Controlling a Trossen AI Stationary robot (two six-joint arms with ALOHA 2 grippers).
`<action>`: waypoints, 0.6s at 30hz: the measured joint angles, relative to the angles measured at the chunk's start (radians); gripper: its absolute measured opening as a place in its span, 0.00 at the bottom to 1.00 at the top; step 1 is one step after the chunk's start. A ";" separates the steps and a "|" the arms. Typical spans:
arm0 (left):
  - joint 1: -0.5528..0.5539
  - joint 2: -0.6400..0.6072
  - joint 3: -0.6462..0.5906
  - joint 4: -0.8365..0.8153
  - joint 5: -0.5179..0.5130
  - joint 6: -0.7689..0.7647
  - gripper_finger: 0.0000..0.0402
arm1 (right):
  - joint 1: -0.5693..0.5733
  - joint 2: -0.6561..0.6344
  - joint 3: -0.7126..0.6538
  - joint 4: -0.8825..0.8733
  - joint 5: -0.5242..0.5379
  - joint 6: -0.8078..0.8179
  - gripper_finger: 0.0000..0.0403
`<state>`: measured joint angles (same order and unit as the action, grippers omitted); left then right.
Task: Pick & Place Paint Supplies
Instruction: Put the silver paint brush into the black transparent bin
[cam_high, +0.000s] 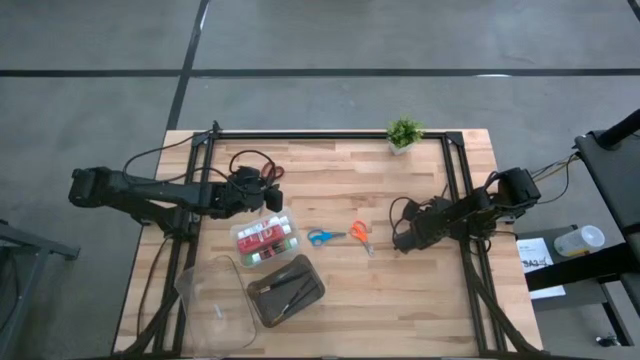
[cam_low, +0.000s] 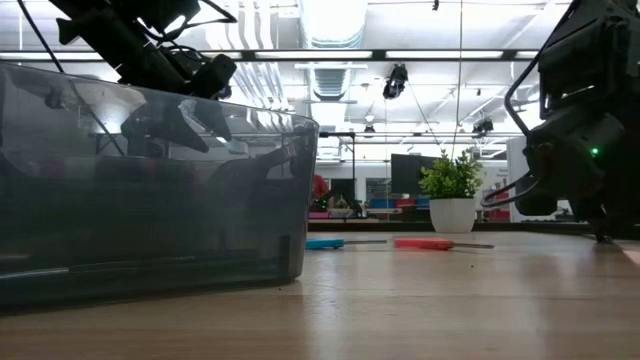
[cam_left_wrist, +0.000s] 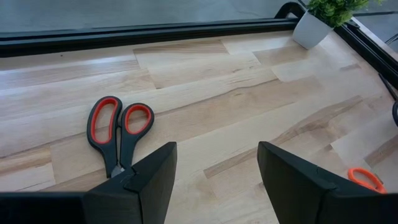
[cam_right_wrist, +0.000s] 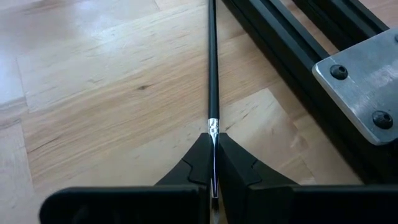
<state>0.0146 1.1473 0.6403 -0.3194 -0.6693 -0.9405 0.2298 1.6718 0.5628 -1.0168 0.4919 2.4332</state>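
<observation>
Right tool: my fingers pressed together, pinching a thin black-handled paintbrush low over the worktop, beside the black frame rail. Left tool: fingers spread, holding nothing, above the red-handled scissors lying flat. Blue scissors and orange scissors: mid-worktop, side by side. Paint tubes: in a clear box. Further brushes: in the dark grey case.

Grey floor with dark lines, light wooden table, bright strip lights on the ceiling, shelves far back in the room
</observation>
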 joint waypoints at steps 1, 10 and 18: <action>0.000 0.000 0.000 0.000 0.000 0.000 0.58 | 0.000 0.000 0.002 -0.002 0.000 0.001 0.02; 0.000 0.000 0.000 0.000 0.000 0.000 0.58 | 0.001 0.001 0.033 -0.019 -0.009 0.002 0.02; 0.000 0.000 0.000 0.000 0.000 0.000 0.58 | 0.002 -0.001 0.090 -0.115 -0.004 -0.001 0.02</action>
<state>0.0147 1.1473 0.6404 -0.3194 -0.6689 -0.9403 0.2314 1.6711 0.6523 -1.1320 0.4884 2.4324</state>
